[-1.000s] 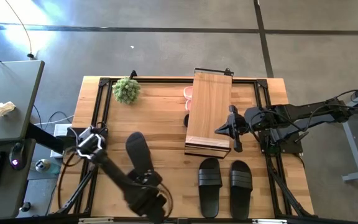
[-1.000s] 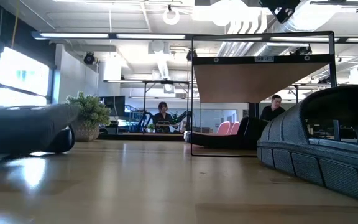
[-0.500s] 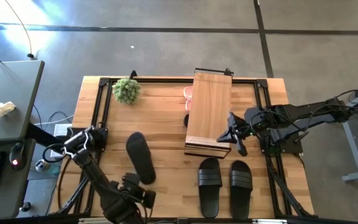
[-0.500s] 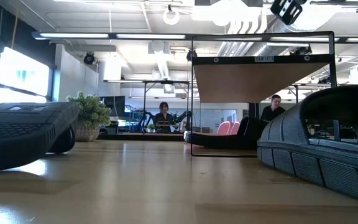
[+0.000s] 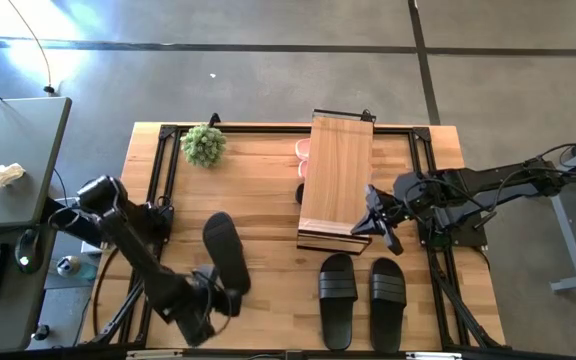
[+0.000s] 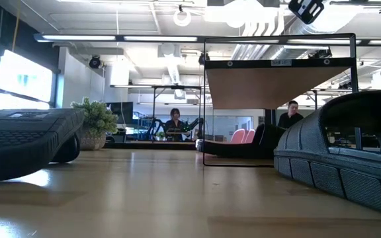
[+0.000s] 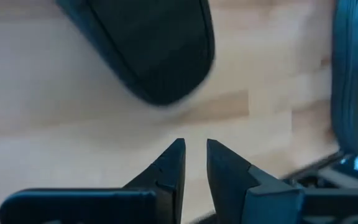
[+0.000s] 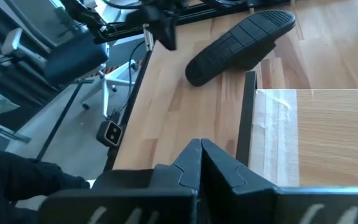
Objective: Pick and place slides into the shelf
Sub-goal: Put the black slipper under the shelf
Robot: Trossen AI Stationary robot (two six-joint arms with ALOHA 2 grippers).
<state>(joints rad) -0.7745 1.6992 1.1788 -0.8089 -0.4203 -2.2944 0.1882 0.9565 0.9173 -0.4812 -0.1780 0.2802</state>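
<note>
The shelf [image 5: 336,180] has a long, smooth, light wood top on thin black wire legs, and it stands on the big wooden table [image 5: 268,175]. Two black slides [image 5: 361,297] with wide ribbed straps lie side by side near the shelf's front end. One more black slide [image 5: 226,252] lies alone, its bumpy sole up. A bit of pink slide [image 5: 303,150] peeks out beside the shelf. The left gripper [image 5: 230,298] sits just by the lone slide, its pointy fingers [image 7: 169,168] only a little apart. The right gripper [image 5: 375,214] hangs over the shelf's edge, jaws pressed together. A fuzzy green plant [image 5: 203,145] sits in a corner.
</note>
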